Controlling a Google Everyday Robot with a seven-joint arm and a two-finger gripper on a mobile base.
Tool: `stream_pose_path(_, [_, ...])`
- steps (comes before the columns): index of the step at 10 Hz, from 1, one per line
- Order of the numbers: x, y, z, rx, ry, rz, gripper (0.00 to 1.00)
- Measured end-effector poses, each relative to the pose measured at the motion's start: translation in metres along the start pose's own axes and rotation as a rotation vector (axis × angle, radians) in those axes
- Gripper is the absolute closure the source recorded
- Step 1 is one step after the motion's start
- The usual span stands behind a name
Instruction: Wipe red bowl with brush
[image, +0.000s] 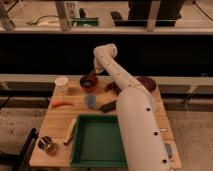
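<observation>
The red bowl (88, 82) stands at the back of the wooden table (57, 119), just right of a white cup (62, 84). My gripper (92, 75) hangs at the end of the white arm (116, 70), right over the bowl's back right rim and reaching down into it. The brush does not show as a separate thing; a small dark shape at the gripper merges with the bowl's inside. The darker maroon dish (149, 83) lies at the back right, partly behind the arm.
A green tray (97, 141) fills the front middle. A tan wooden-handled tool (70, 131) lies left of it, with a metal cup (46, 144) at the front left. An orange item (62, 104), a blue-grey object (90, 101) and a dark block (107, 106) lie mid-table.
</observation>
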Motion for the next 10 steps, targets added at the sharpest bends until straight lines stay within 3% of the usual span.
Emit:
stream_pose_path(4, [-0.006, 0.015, -0.015, 0.009, 0.015, 0.016, 1.00])
stream_pose_path(10, [-0.002, 0.021, -0.036, 0.042, 0.105, 0.017, 1.00])
